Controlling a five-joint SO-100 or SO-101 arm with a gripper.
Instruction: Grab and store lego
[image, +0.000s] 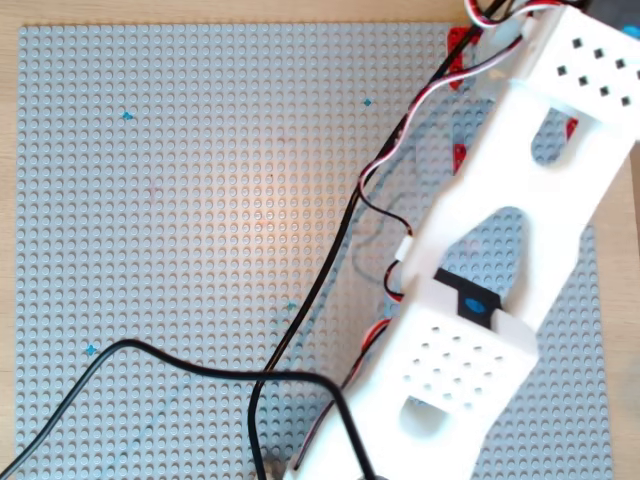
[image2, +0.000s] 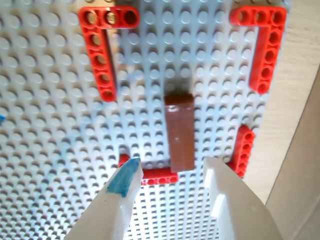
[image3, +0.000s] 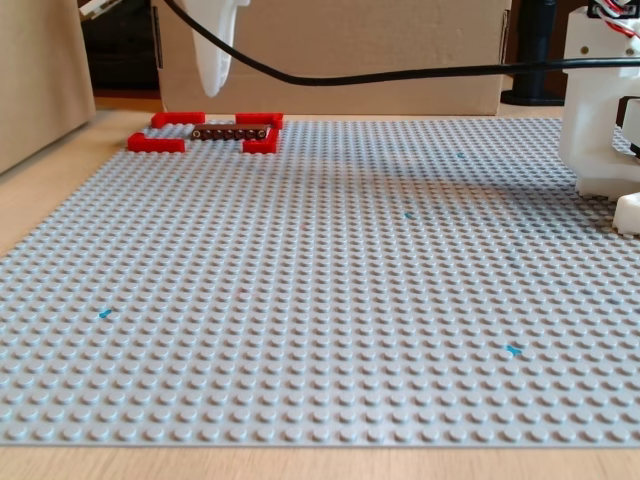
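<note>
While no brand, label or readable writing shows on anything in the three views, a patch of blue colour marks the tip of one finger (image2: 125, 177) in the wrist view. Nearest that camera, the gripper (image2: 172, 175) has its two white fingers spread apart, with nothing between them. Just beyond the fingertips lies the lego (image2: 180, 132), a flat, long, reddish-brown brick with a smooth top, resting lengthwise on the grey studded baseplate (image2: 45, 150). Its near end touches a red corner piece (image2: 155, 175). Farther on, two more red corner pieces (image2: 102, 47) (image2: 265, 42) stand at the far left and far right of the brick, and a fourth red piece (image2: 242, 150) sits at the right near the plate's edge, so the brick lies inside the space they frame.

From the fixed view, the brick (image3: 235, 132) appears at the plate's far left corner among the red pieces (image3: 160, 142), showing a row of holes along its side, with one white finger (image3: 215, 45) hanging above. A black cable (image3: 400, 75) crosses overhead. In the overhead view the white arm (image: 500, 260) covers that corner of the plate.
</note>
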